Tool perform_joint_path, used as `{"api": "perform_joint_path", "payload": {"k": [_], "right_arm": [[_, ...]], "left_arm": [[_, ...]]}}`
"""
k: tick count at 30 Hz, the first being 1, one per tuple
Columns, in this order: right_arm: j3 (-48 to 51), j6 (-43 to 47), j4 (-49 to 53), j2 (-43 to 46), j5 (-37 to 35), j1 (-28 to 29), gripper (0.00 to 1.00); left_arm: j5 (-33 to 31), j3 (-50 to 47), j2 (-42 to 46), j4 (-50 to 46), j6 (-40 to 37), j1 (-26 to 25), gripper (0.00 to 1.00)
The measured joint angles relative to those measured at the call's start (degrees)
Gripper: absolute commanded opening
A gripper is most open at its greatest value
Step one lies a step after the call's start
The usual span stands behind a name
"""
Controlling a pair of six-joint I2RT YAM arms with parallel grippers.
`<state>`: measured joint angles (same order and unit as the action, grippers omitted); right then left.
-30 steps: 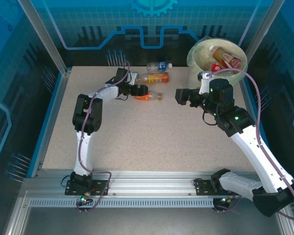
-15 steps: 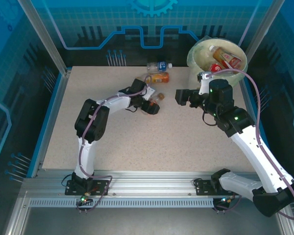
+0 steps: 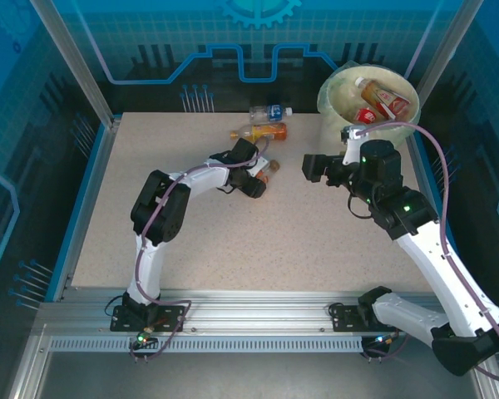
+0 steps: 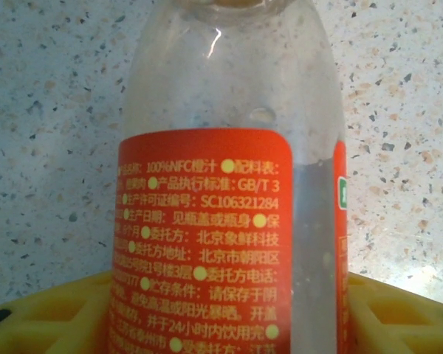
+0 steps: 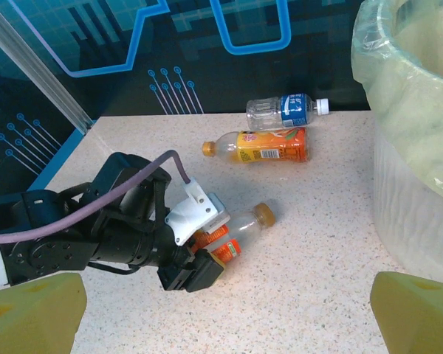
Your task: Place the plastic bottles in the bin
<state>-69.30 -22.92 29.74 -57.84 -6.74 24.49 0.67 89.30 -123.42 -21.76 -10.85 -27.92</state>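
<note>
A clear plastic bottle (image 4: 229,147) with a red-orange label and an orange cap lies on the table (image 3: 233,241), cap toward the bin. My left gripper (image 3: 256,179) is shut on its labelled body, with a yellow pad (image 4: 44,313) pressed against each side. The same bottle (image 5: 244,225) and left gripper (image 5: 214,254) appear in the right wrist view. My right gripper (image 3: 312,168) hovers open and empty just right of the bottle, its yellow fingertips (image 5: 29,313) wide apart. The cream bin (image 3: 328,96) at the back right holds several bottles (image 3: 382,98).
Two more bottles lie at the back of the table: a clear one with a blue label (image 3: 270,111) and an orange one (image 3: 262,131) just in front of it. The bin's bagged wall (image 5: 406,147) stands close on the right. Blue enclosure walls ring the table.
My left gripper swung right onto the clear bottle, turning it, and its jaws closed on the body. The right arm shifted slightly right, still open.
</note>
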Motion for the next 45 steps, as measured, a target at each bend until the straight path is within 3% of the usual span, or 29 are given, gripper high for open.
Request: {"api": "perform_joint_path", "payload": {"k": [6, 15, 28, 37, 45], "right_arm": [[1.95, -0.24, 0.26, 1.77, 0.07, 0.0, 1.0], [7.32, -1.73, 0.02, 7.5, 1.42, 0.0, 1.0], [8.44, -5.05, -3.23, 6.25, 12.63, 0.26, 1.0], [11.63, -11.17, -11.43, 1.14, 23.71, 0.37, 1.0], [11.76, -14.25, -18.29, -1.73, 28.35, 0.98, 1.0]], "left_arm": [[-1.14, -7.17, 4.5, 3.89, 6.51, 0.0, 0.4], [0.68, -23.8, 18.12, 15.41, 19.17, -0.87, 0.38], [17.86, -34.42, 40.19, 29.0, 30.05, -1.97, 0.38], [29.16, -36.11, 44.11, 34.95, 33.48, -2.97, 0.37], [36.04, -36.11, 44.17, 40.33, 38.07, -4.15, 0.38]]}}
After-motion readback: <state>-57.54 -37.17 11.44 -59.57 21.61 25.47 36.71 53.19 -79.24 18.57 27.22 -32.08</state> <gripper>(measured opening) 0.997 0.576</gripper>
